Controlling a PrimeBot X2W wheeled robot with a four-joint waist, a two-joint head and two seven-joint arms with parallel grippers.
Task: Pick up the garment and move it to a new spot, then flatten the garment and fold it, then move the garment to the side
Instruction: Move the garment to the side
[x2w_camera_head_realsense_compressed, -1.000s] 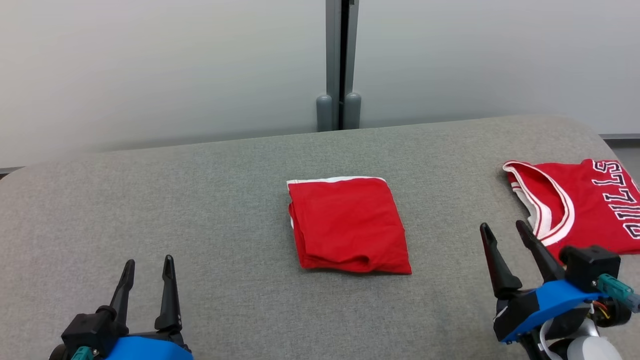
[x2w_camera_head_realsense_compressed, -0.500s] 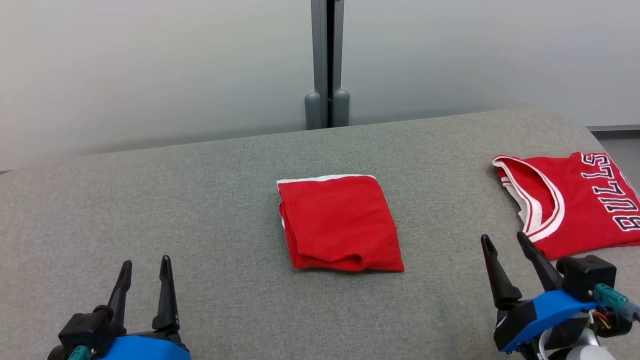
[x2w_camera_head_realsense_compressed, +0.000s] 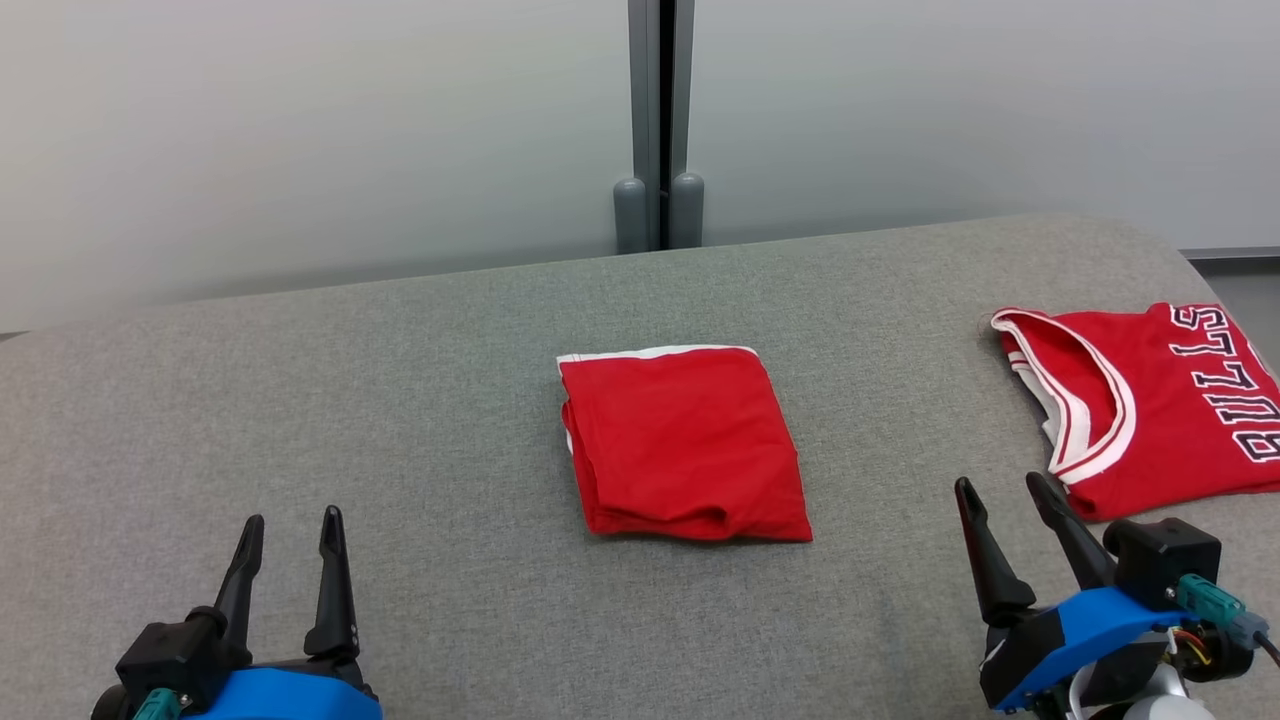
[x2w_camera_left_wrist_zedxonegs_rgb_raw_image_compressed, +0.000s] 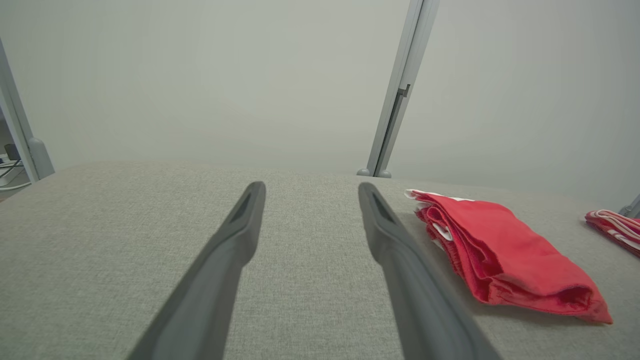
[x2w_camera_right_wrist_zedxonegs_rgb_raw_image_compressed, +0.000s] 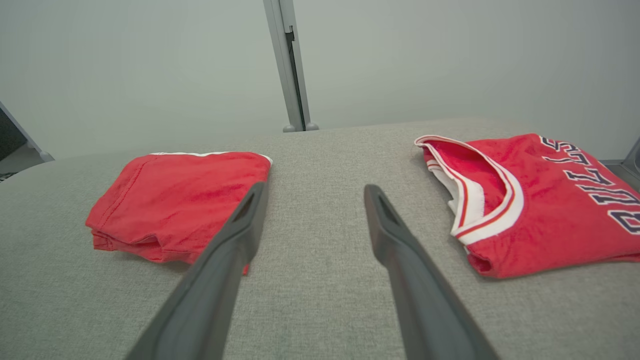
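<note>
A pale grey wall (x2w_camera_head_realsense_compressed: 300, 130) spans the top of the head view, split at centre by a vertical grey post (x2w_camera_head_realsense_compressed: 659, 120) whose foot meets the far edge of the counter. The counter (x2w_camera_head_realsense_compressed: 400, 400), covered in grey woven fabric, takes up the lower two thirds of the frame.

At the right edge of the frame lies a red jersey (x2w_camera_head_realsense_compressed: 1150, 400) with white and red trim at the neck and dark lettering. It lies flat on the counter and is cut off by the frame border.

The folded red garment (x2w_camera_head_realsense_compressed: 685, 440) rests at the centre of the frame as a compact rectangle, a white band along its far edge and stacked folds along its near edge. It is well apart from the jersey, and nothing is touching it.

The right tool (x2w_camera_head_realsense_compressed: 1000, 483) sits at the lower right, released, fingers spread and empty, its tips near the jersey's lower corner but apart from it. The left tool (x2w_camera_head_realsense_compressed: 292, 520) sits at the lower left, likewise released and empty, well apart from the folded garment.
</note>
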